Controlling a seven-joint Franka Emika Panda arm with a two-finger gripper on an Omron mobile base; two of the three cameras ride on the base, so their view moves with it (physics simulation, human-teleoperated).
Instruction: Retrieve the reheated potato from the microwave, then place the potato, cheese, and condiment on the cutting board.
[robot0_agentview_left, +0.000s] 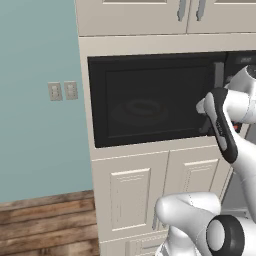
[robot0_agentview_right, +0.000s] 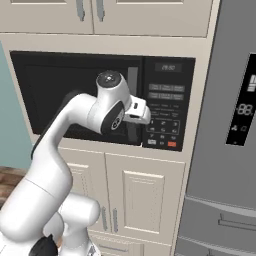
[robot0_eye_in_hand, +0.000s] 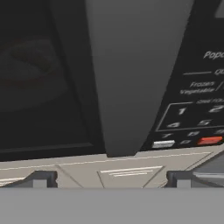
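Microwave (robot0_agentview_left: 150, 100) with door closed, plate faintly visible behind the glass. Tool (robot0_eye_in_hand: 109, 179) spread wide and empty, its fingertips (robot0_eye_in_hand: 41, 178) flanking the door handle (robot0_eye_in_hand: 131, 74).

The microwave (robot0_agentview_left: 150, 100) at the centre of the left base view has a dark, faintly glossy glass door, and its handle (robot0_eye_in_hand: 131, 74) in the hand view looks matt grey. The cabinet doors (robot0_agentview_left: 132, 197) beneath look smooth, painted cream. At lower left lies brown wood-plank floor (robot0_agentview_left: 45, 225); the fridge (robot0_agentview_right: 225, 125) at right in the right base view looks like brushed grey metal.
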